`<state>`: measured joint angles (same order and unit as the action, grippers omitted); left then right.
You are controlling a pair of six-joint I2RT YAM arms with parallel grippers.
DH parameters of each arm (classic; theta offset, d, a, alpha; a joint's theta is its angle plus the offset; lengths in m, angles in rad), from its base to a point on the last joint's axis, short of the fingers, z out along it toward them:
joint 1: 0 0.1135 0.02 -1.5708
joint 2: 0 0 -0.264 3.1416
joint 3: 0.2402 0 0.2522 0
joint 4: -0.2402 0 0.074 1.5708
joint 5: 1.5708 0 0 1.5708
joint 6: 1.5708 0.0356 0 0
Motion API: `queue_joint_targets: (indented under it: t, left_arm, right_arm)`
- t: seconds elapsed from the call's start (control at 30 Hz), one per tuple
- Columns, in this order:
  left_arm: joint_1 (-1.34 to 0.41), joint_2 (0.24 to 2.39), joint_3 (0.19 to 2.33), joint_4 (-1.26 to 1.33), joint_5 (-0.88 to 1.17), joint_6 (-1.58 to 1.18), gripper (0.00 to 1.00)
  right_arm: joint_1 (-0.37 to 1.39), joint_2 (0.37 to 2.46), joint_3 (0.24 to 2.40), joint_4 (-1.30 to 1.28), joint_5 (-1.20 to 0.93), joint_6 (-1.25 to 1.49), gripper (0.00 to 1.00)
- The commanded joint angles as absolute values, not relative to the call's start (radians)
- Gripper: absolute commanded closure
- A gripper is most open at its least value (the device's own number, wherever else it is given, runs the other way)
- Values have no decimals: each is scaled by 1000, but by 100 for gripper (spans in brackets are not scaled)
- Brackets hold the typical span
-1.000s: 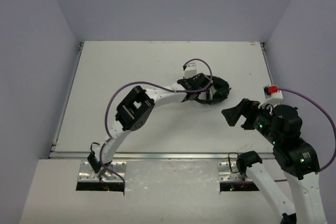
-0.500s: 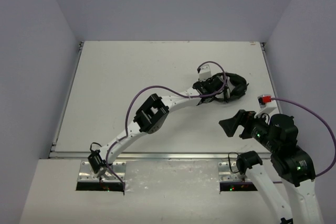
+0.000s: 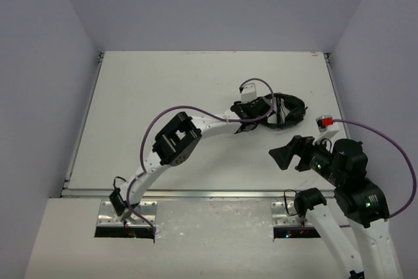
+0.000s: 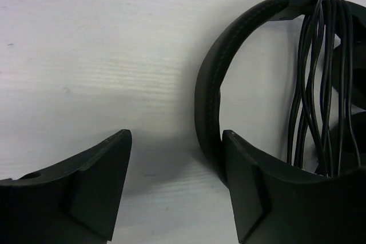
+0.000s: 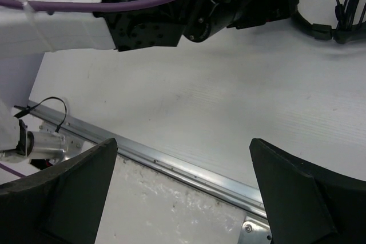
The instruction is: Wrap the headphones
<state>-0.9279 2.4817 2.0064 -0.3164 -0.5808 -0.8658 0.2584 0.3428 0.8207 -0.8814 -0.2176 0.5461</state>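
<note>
Left hand (image 4: 176, 141) gapes empty beside black headphones (image 3: 289, 110), thin cable (image 4: 320, 84) looped over headband (image 4: 207, 101).

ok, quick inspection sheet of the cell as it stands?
Surface: white table, a few faint specks.
Job's things: headphones lying far right on the table; headband flat on the surface.
Clutter: nothing seen.
Grippers: left gripper open, empty, low beside the headband; right gripper open, empty, apart from the headphones, above the table's near edge.
Cables: headphone cable looped in several strands over the headband; purple arm cables arc along both arms.
Surroundings: plain walls on three sides; metal rail at the near edge.
</note>
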Motion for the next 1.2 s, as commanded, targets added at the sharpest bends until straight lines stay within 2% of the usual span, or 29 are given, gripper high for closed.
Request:
queue_joint_targets:
  t: [0.0, 0.13, 0.2, 0.23, 0.27, 0.43, 0.57, 0.77, 0.97, 1.17]
  left_arm:
    - [-908, 2272, 1879, -230, -589, -828, 38]
    - [-865, 2108, 1709, -193, -589, -804, 36]
    - [-847, 1964, 1561, -180, -603, -752, 29]
    - [-841, 1912, 1501, -105, -597, -705, 4]
    - [-821, 1819, 1412, -91, -572, -674, 0]
    - [-761, 1576, 1303, -222, -564, -546, 0]
    - [-681, 1221, 1149, -389, -632, -543, 0]
    - [-664, 782, 953, -632, -787, -468, 0]
    - [-664, 539, 831, -667, -790, -360, 0]
    - [-664, 456, 779, -567, -738, -357, 0]
  right_arm:
    - [259, 383, 807, -812, -233, 545, 1]
    - [259, 423, 811, -798, -230, 499, 1]
    - [259, 436, 815, -790, -216, 457, 1]
    - [259, 439, 810, -784, -200, 451, 1]
    - [261, 440, 805, -772, -174, 445, 1]
    - [259, 492, 799, -771, -135, 430, 1]
    - [259, 495, 848, -866, -22, 396, 1]
    - [259, 497, 971, -991, 164, 370, 1]
    - [259, 468, 916, -953, 149, 344, 1]
    - [259, 483, 864, -888, 89, 351, 1]
